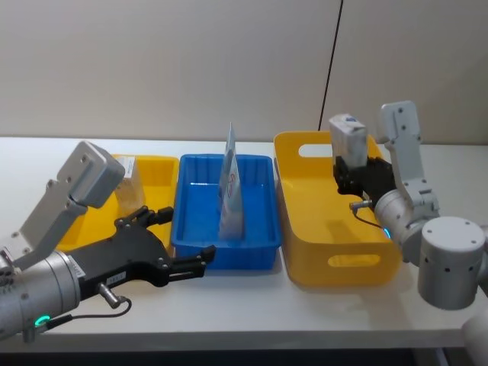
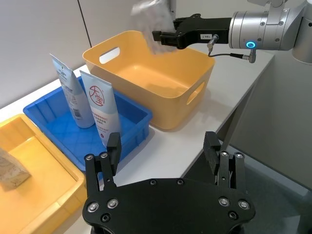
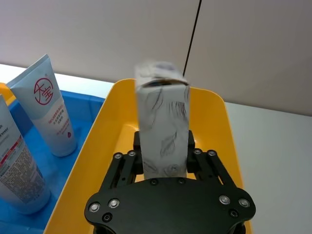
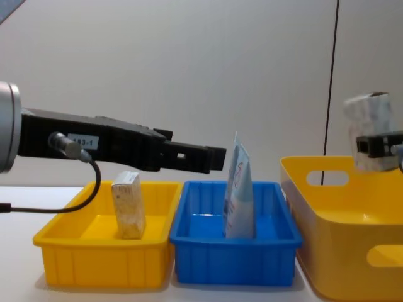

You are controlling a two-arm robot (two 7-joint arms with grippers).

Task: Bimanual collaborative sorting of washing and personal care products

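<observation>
Nearest, the black two-fingered left gripper (image 1: 187,240) hovers over the front of the white table (image 1: 252,305), its jaws spread wide and empty, just before the shallow blue plastic tray (image 1: 244,255). Two pale blue tapered tubes (image 2: 100,114) stand upright on their caps in that tray. They look soft and easy to tip, so a hold low on the fuller body would probably suit them. Beside it on the left, a small tan mottled carton (image 4: 128,204) stands on end in the low yellow plastic tray (image 4: 94,258). Farther back on the right, the right gripper (image 1: 352,171) is opening and letting go of the pale grey cardboard carton printed with leaf outlines (image 3: 163,126), still upright above the tall yellow handled bin (image 1: 343,252). That carton is likely light, stiff yet crushable, with smooth sides that may slip.
</observation>
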